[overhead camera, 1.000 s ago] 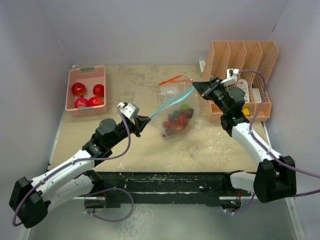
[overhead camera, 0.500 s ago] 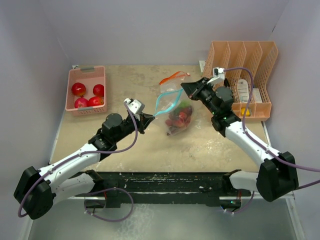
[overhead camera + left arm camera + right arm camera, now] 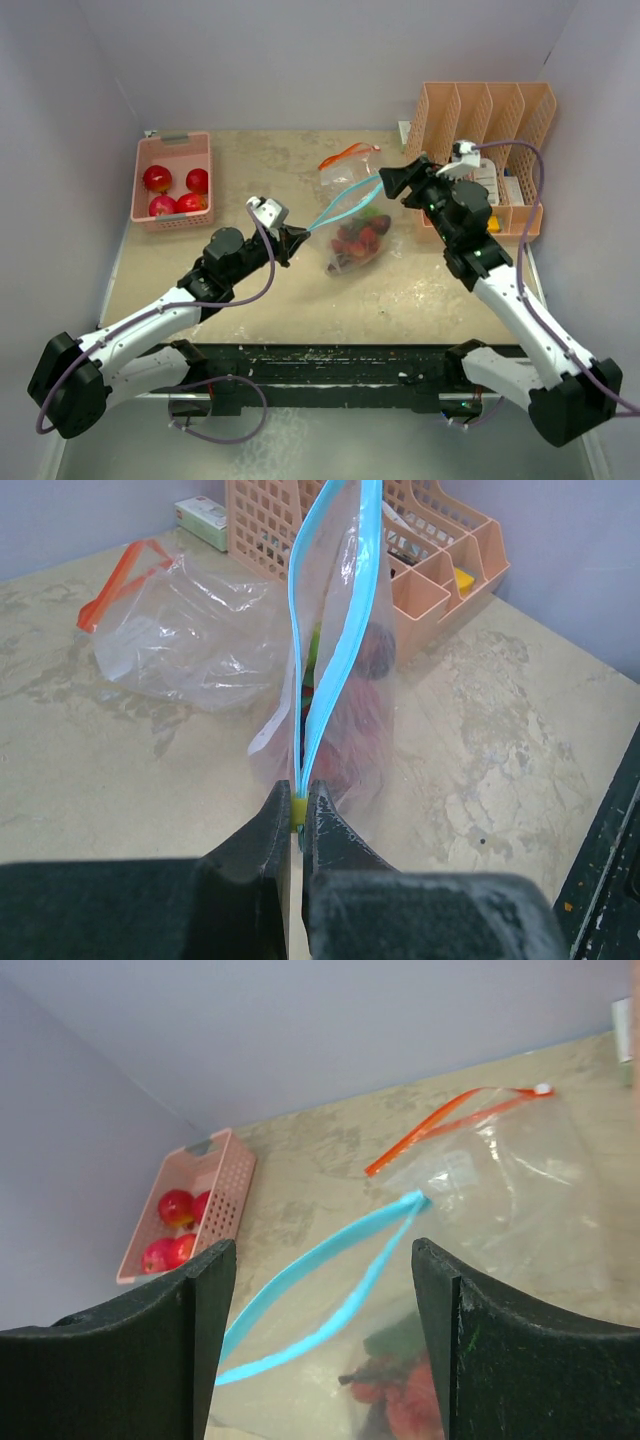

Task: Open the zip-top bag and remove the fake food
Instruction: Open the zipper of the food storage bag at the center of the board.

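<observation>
Beige tabletop [image 3: 250, 170] is occupied at its middle by the zip-top bag [image 3: 345, 255], whose blue zip track [image 3: 325, 650] is pulled straighter than half a second earlier, the right arm having been drawn back toward the peach organiser [image 3: 490, 110]. The lips are parted (a gap is shown in the right wrist view), so the mouth is judged open, though the fake food [image 3: 357, 240] is left inside. The left gripper [image 3: 299, 790], reached forward well above the table, is clamped on the yellow-green end tab [image 3: 298, 812]; the right gripper [image 3: 322, 1250] is held spread wide, nothing gripped.
</observation>
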Robot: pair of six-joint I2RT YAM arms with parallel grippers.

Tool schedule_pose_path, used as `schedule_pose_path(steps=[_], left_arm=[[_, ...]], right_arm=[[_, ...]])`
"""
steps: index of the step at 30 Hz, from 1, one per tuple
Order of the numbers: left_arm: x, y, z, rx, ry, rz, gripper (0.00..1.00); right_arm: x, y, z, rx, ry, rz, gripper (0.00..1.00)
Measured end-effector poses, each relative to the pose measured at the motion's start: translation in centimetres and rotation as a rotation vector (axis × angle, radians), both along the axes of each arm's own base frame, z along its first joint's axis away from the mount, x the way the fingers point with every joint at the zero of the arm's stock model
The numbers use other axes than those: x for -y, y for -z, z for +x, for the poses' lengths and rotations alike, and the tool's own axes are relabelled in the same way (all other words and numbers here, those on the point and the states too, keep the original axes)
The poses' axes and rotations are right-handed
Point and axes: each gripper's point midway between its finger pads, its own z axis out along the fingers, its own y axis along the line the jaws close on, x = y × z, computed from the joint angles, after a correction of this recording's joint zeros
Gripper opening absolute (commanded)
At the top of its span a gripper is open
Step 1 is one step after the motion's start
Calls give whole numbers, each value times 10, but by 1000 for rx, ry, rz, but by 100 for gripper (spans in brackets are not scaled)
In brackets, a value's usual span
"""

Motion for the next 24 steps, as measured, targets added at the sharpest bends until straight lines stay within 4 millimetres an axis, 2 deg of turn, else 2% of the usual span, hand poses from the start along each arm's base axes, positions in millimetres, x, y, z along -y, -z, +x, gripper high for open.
schedule_pose_path(steps=[4, 7, 10, 13, 18, 22, 24], left_arm=[[2, -3, 1, 3, 2, -17, 0], [4, -3, 1, -2, 6, -27, 0], [7, -3, 1, 0, 21, -35, 0], [14, -3, 0, 5, 51, -46, 0], [26, 7, -4, -13, 102, -38, 0], [31, 11, -6, -19, 121, -32, 1], [33, 11, -7, -15, 127, -32, 1]], right_arm=[[26, -6, -25, 13, 80, 4, 74], [40, 5, -43, -8, 119, 6, 74], [43, 21, -49, -47, 125, 0, 74], [38, 34, -46, -83, 108, -8, 74], [19, 64, -31, -173, 46, -18, 72], [4, 77, -23, -209, 7, 7, 59], [-2, 79, -21, -216, -11, 24, 58]])
